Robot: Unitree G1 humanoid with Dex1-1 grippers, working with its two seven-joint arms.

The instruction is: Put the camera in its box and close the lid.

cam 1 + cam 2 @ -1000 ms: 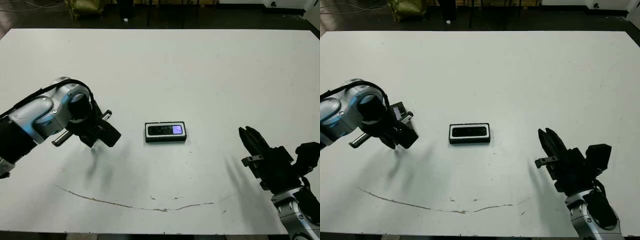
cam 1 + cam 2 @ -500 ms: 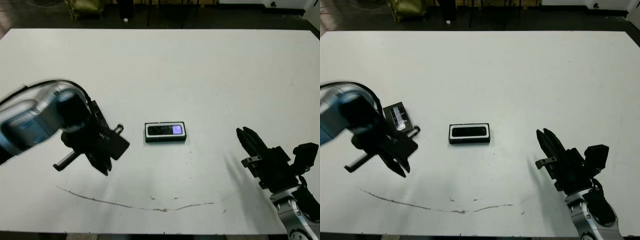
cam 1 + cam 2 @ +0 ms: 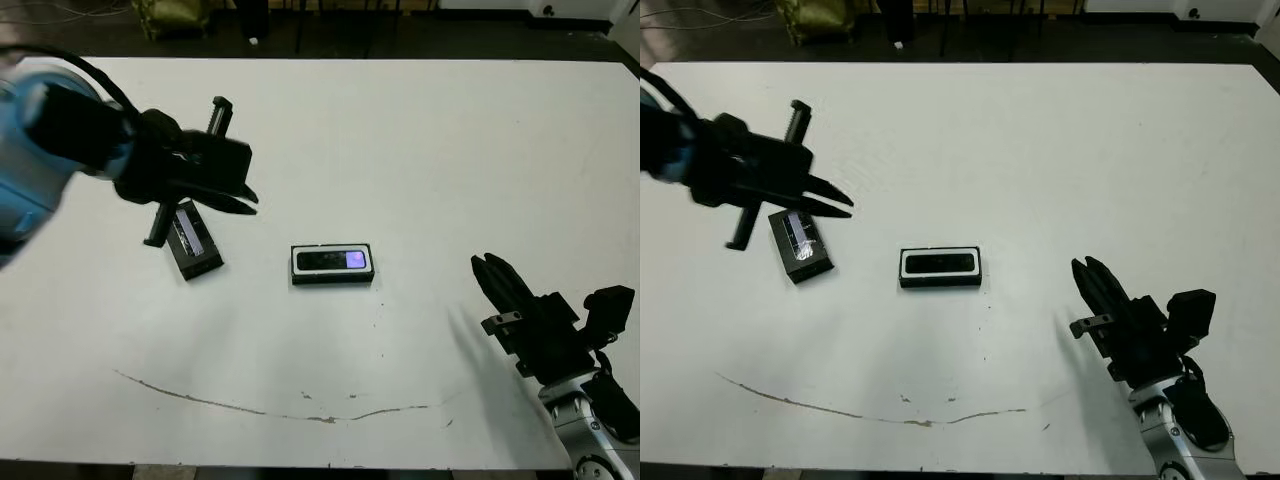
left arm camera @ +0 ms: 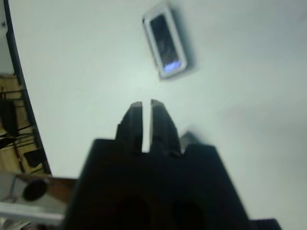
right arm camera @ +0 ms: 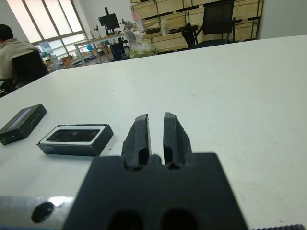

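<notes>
The box point(image 3: 296, 276), a shallow black tray with white lining, lies at the table's middle. The camera point(image 3: 333, 261) lies flat inside it, its bluish-purple patch showing. Left of the box lies the lid point(image 3: 193, 238), a black block with a glossy strip, set at an angle and uncovered. My left gripper point(image 3: 252, 204) hovers just above and right of the lid, fingers shut and empty, pointing toward the box. My right gripper point(image 3: 487, 265) is shut and empty, low at the front right, well right of the box. The right wrist view shows box point(image 5: 76, 143) and lid point(image 5: 23, 123).
A long thin scratch point(image 3: 300, 410) runs across the table near its front edge. In the right wrist view a person point(image 5: 12, 50) sits beyond the table's far side, with chairs and shelves behind. Open white tabletop surrounds the box.
My left arm swung up from low at the front left to above the lid, which now lies uncovered on the table. The box, camera and right gripper have stayed put.
</notes>
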